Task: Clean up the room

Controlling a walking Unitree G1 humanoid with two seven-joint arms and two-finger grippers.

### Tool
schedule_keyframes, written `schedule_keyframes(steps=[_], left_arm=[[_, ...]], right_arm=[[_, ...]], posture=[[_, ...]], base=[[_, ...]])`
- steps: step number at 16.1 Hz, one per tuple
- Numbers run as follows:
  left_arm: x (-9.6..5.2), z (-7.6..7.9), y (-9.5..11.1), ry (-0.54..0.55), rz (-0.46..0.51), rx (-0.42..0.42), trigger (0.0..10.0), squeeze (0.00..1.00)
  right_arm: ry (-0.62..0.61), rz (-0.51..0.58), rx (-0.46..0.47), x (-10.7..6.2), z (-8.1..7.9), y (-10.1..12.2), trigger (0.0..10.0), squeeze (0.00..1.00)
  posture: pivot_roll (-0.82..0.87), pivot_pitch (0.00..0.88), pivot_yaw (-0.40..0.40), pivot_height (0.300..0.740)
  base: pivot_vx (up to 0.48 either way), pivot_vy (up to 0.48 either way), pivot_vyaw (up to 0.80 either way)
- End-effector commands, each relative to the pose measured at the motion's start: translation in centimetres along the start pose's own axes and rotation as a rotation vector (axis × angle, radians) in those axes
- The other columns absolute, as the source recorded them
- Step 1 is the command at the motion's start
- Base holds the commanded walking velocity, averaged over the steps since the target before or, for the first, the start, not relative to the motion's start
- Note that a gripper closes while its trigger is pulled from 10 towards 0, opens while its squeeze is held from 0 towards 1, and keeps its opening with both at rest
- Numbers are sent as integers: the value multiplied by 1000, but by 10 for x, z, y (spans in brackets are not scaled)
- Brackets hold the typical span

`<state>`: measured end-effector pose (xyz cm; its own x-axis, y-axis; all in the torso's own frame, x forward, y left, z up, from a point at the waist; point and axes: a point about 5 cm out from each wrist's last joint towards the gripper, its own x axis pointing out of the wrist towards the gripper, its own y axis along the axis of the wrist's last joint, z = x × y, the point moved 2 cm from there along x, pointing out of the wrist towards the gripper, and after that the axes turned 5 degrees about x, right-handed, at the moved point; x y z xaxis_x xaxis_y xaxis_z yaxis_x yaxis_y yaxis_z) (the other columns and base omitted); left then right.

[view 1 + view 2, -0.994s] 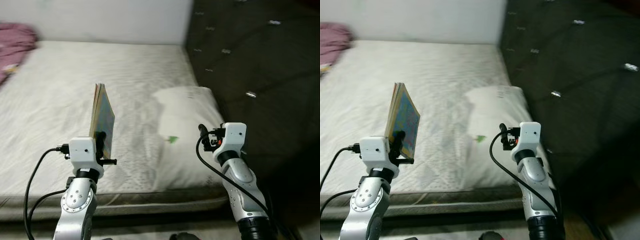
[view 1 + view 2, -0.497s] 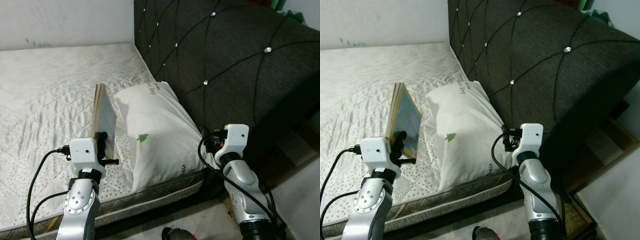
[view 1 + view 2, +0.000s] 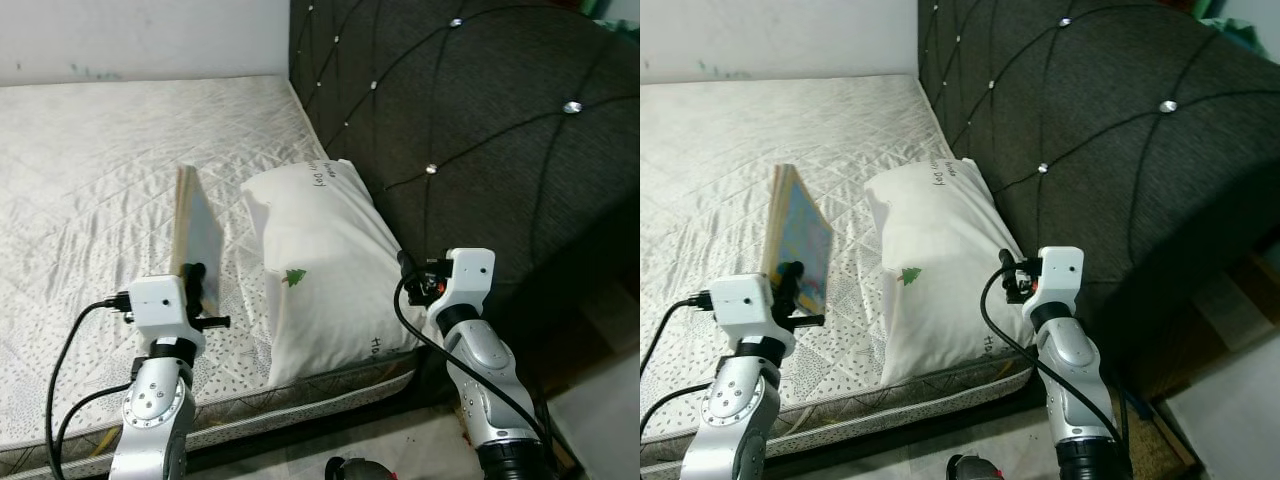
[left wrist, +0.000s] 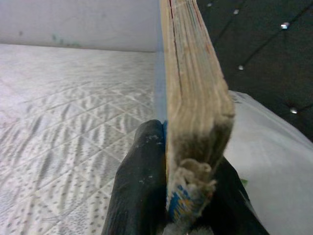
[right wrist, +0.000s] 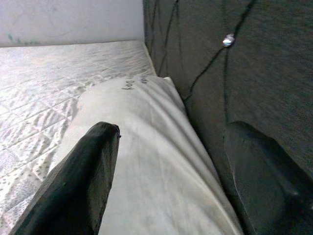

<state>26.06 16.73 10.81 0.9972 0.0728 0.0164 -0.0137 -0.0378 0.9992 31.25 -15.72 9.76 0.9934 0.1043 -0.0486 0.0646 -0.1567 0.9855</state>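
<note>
Worn cardboard edges mark the book (image 3: 798,240), which stands upright on its edge above the mattress (image 3: 90,170), held at its lower corner. Its cover is printed in blue and other colours; the page block is yellowed and frayed at the bottom corner, as the left wrist view shows (image 4: 193,93).

Left gripper (image 4: 171,196): both black fingers (image 4: 142,181) are pressed against opposite faces of the book, pinching it. The silver left arm (image 3: 155,400) rises from below, in front of the mattress edge.

Right gripper (image 5: 171,181): fingers spread wide apart, holding nothing. It points along the gap between the pillow and the headboard. The right arm (image 3: 1065,370) stands near the bed's corner.

White pillow (image 3: 320,270): lies on the mattress, beside the book, with its far side against the dark tufted headboard (image 3: 470,110). It carries a small green tree print (image 3: 294,277) and dark lettering.

White wall (image 3: 140,35): behind the mattress.
</note>
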Motion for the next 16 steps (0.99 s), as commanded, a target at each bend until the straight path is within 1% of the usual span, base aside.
schedule_keyframes(steps=[1, 8, 11, 14, 16], left_arm=[[3, 1, 14, 4, 62, -4, 10000, 0], [5, 1, 15, 16, 64, -7, 10000, 0], [6, 0, 16, 27, 66, -14, 10000, 0], [5, 2, 17, -8, 71, -33, 10000, 0], [5, 3, 17, -11, 73, -32, 10000, 0]], right_arm=[[-1, 13, -1, 0, 1, 5, 10000, 0], [5, 13, 0, 2, 1, 6, 10000, 0], [5, 11, 0, 2, 1, 6, 10000, 0], [6, 6, -2, 2, 1, 4, 10000, 0], [7, 5, -3, 2, 1, 4, 10000, 0]], posture=[[-37, 75, -33, 718], [-40, 73, -35, 640], [-40, 72, -35, 640], [-41, 72, -36, 640], [-40, 72, -38, 640]], base=[[0, 0, 0], [0, 0, 0], [0, 0, 0], [0, 0, 0], [0, 0, 0]])
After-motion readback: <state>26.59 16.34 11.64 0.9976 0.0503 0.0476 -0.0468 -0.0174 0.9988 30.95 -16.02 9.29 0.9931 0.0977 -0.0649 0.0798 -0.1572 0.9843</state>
